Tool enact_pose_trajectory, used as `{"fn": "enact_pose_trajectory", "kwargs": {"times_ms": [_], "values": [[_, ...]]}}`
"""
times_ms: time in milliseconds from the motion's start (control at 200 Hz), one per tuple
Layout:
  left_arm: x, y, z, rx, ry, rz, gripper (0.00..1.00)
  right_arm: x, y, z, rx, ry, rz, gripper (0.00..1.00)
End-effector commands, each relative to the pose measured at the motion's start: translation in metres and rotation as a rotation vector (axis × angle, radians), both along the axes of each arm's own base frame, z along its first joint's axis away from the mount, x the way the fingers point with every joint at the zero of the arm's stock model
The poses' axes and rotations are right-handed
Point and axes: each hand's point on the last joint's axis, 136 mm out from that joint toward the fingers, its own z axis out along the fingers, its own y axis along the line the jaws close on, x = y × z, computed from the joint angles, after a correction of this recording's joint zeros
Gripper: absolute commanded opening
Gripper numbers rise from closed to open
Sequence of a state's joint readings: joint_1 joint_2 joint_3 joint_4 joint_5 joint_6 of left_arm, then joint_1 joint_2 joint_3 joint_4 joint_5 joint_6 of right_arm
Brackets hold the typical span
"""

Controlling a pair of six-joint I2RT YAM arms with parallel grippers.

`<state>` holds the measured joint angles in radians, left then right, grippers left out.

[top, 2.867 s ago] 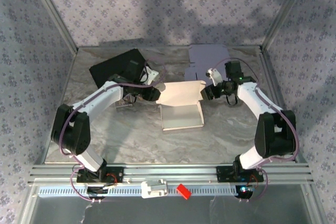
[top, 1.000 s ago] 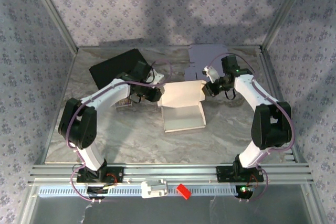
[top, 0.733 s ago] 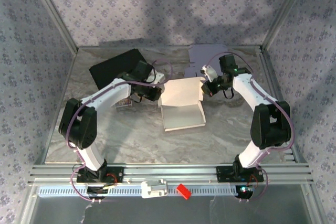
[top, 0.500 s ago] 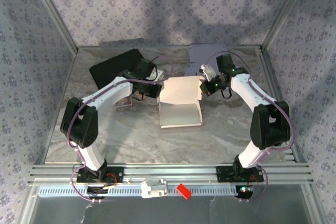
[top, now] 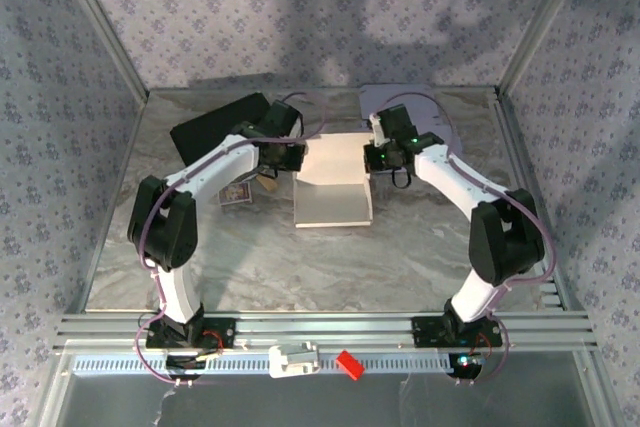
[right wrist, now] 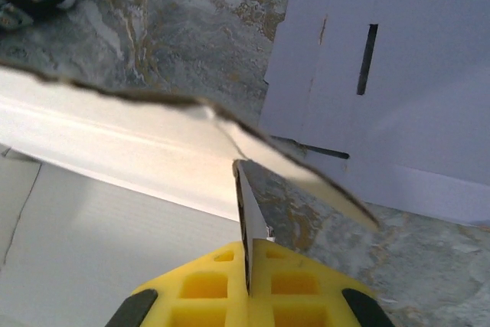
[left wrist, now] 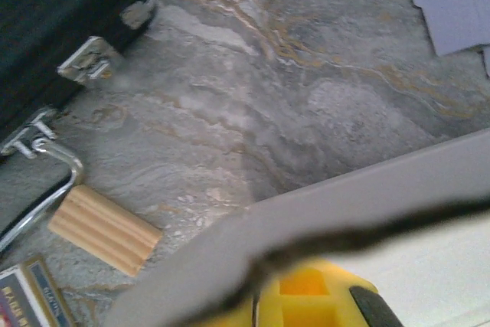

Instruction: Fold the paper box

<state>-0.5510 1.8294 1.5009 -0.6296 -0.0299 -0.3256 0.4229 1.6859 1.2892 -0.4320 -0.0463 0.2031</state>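
Two grippers meet the box [top: 334, 192] at its far corners, near the middle of the table [top: 250, 267]. The left gripper [top: 296, 160] is at the far left corner and the right gripper [top: 372, 159] at the far right one, both with fingers pressed together on cardboard. In the right wrist view a thin white flap [right wrist: 249, 212] stands on edge, pinched between the yellow pads [right wrist: 207, 285], and the box's raised back panel [right wrist: 115, 139] runs across just above. In the left wrist view the panel's dark edge crosses right over the yellow pad [left wrist: 306, 300], so the left grip on it is closed too. The box's base lies flat on the near side, and the back panel is tilted up between the two arms. A black case [left wrist: 46, 21] sits far left, with a ribbed wooden block [left wrist: 103, 229] and a card [left wrist: 31, 300] just beside it. A flat purple sheet [right wrist: 406, 74] with slots lies beyond the box on the right.
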Motion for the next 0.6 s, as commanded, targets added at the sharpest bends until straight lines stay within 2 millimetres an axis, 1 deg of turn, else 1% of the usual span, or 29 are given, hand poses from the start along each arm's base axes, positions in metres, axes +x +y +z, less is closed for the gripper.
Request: {"fn": "enact_pose_trajectory", "kwargs": {"times_ms": [0,125,180,250,355,410,595], "values": [[0.012,-0.001,0.009,-0.057,-0.018,0.05,0.0,0.015,0.027,0.017,0.082,-0.045,-0.098,0.0],[0.019,-0.002,0.01,-0.098,-0.023,0.062,0.0,0.021,0.035,0.018,0.071,-0.066,-0.151,0.0],[0.021,0.0,0.009,-0.103,-0.025,0.065,0.0,0.024,0.038,0.014,0.08,-0.063,-0.157,0.0],[0.026,0.002,0.006,-0.12,-0.016,0.062,0.0,0.03,0.042,0.013,0.101,-0.054,-0.159,0.0],[0.029,0.003,-0.003,-0.139,-0.01,0.039,0.0,0.034,0.044,0.007,0.076,-0.072,-0.147,0.0],[0.029,0.003,-0.005,-0.15,-0.023,0.034,0.0,0.033,0.047,0.006,0.089,-0.096,-0.131,0.0],[0.025,0.001,0.001,-0.231,-0.113,0.039,0.0,0.022,0.051,0.007,0.118,-0.167,-0.099,0.0]]}}
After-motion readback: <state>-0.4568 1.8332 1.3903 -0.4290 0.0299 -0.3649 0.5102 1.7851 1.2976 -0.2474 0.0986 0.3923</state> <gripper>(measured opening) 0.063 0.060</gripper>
